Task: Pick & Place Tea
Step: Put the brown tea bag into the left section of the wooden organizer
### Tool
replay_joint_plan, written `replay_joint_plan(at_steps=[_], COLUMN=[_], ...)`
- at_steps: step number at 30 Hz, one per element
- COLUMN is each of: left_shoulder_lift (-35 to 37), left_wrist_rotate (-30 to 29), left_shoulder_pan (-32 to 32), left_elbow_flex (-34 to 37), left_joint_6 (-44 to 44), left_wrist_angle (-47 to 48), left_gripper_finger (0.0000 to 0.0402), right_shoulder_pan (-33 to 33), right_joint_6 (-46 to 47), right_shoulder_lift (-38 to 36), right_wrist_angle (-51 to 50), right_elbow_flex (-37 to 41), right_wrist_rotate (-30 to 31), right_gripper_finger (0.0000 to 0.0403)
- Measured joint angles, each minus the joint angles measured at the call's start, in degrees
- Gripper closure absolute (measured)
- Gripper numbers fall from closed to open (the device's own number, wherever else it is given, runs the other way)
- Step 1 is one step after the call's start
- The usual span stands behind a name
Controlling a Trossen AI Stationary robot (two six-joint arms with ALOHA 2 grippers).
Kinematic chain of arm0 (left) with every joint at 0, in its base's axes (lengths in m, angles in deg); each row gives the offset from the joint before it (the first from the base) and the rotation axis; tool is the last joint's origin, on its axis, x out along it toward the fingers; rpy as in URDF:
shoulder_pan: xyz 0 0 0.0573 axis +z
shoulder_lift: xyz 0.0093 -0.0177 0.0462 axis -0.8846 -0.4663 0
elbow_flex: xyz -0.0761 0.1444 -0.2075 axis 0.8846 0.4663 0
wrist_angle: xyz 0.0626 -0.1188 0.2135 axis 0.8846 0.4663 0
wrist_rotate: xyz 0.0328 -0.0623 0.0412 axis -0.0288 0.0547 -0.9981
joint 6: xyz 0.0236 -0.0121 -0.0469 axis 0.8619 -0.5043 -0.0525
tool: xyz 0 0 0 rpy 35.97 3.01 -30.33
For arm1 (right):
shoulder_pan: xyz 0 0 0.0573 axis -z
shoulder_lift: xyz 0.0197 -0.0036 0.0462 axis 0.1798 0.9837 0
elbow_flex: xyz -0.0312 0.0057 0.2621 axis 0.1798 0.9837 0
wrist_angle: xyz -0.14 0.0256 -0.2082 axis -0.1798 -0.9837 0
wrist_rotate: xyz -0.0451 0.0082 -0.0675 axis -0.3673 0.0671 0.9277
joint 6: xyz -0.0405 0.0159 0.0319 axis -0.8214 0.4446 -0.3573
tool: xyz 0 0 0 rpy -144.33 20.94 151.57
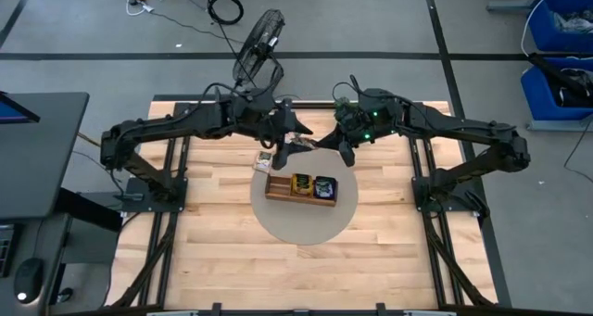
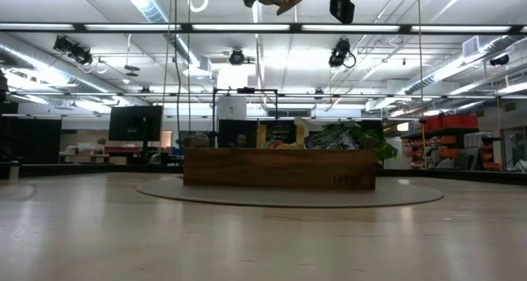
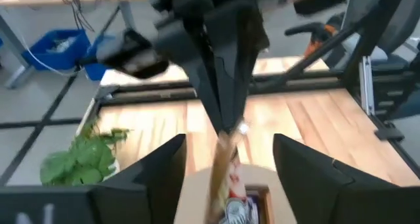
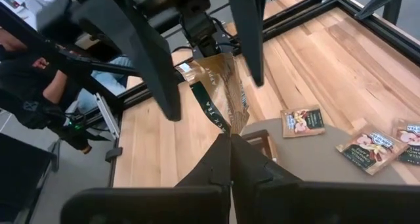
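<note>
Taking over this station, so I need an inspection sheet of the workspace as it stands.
Surface: wooden table with a round mat.
Job's things: tea packets in the tray; loose packets on the mat; one packet pinched by the right end effector, shut.
Clutter: a green plant at the table's back.
End effectors: left end effector open, around that packet.
Cables: cables on the floor.
Surroundings: blue bins, fan.

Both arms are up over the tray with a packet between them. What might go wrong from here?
1. The right gripper pinches only a corner of the tea packet, high above the tray; it may slip.
2. The left gripper straddles the packet, jaws apart; a mistimed handover could drop it.
3. Loose packets lie on the round mat, outside the tray.
</note>
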Motion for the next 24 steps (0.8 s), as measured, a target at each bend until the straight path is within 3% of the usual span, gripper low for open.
replay_joint_plan(at_steps=[4,12,20,24], left_shoulder_lift=[-0.09,-0.09,-0.09,0.92], left_wrist_rotate=[-0.01,0.03,-0.22,-5.42], left_shoulder_pan=[0.02,0.00,0.02,-0.02], left_elbow_flex=[0.06,0.06,0.07,0.17], left_joint_6=[-0.02,-0.24,-1.73,-5.32], left_wrist_angle=[-0.24,0.07,-0.08,-1.78], left_gripper_finger=[0.0226,0.0383,0.0398,0.0399], right_shoulder_pan=[0.01,0.01,0.01,0.04], right_joint_6=[-0.57,-0.83,-0.87,-1.20], right_shoulder_lift=[0.00,0.00,0.00,-0.65], right_wrist_angle=[-1.17,-2.16,-2.14,-2.17], right_elbow_flex=[0.02,0.02,0.04,0.04], right_wrist_rotate=[0.02,0.02,0.49,0.50], right_gripper_finger=[0.0403,0.0403,0.0397,0.0361])
